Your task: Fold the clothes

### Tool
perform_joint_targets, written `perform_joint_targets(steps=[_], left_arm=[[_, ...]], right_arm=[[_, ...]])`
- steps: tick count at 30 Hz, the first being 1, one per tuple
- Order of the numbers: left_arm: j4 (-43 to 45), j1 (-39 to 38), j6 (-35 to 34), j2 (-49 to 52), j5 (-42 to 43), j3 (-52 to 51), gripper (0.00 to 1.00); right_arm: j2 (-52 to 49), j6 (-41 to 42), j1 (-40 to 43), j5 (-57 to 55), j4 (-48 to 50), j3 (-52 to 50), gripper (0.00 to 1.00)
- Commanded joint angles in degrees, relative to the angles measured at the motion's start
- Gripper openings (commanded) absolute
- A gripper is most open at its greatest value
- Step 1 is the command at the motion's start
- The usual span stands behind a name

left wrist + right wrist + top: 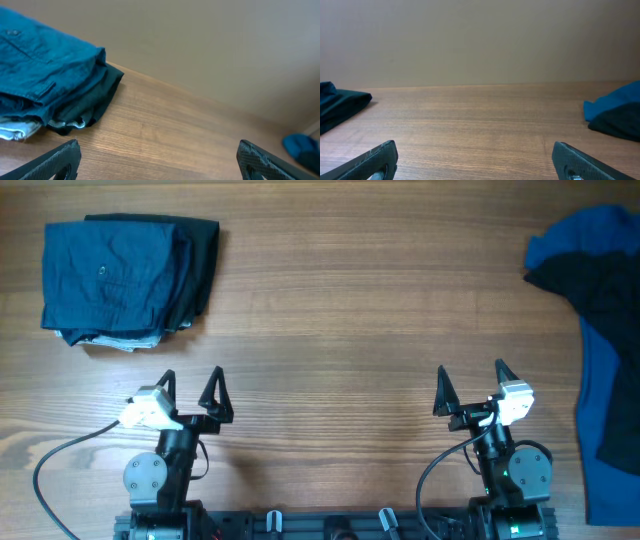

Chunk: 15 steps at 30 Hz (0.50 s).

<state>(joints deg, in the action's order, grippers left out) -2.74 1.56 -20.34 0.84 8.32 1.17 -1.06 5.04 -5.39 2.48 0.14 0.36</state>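
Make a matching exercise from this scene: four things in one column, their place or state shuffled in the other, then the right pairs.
Things
1. folded stack
2. blue garment
3. loose black garment
4. left gripper

Place or state
A. open, holding nothing
B. unfolded, at the far right
C. far left corner
D. lying on the blue garment

Pairs: 1-C, 2-B, 3-D, 4-A
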Motion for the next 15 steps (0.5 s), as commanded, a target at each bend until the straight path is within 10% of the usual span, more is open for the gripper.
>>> perform_joint_targets(steps=[1,8,15], left_arm=[[-1.11,-1.73,10.93,-0.72,-0.96,-0.55,1.00],[-1.57,-4.09,26.21,-0.72,-1.38,-0.55,1.00],[-1.53,-4.07,26.32,-0.72,-1.36,-0.55,1.00]], right_arm=[[0.15,0.02,-0.22,-1.01,0.11,-0.07,1.00],[0.15,0.02,-0.22,-1.01,0.09,-0.04,1.00],[0.15,0.02,-0.22,-1.01,0.11,-0.07,1.00]])
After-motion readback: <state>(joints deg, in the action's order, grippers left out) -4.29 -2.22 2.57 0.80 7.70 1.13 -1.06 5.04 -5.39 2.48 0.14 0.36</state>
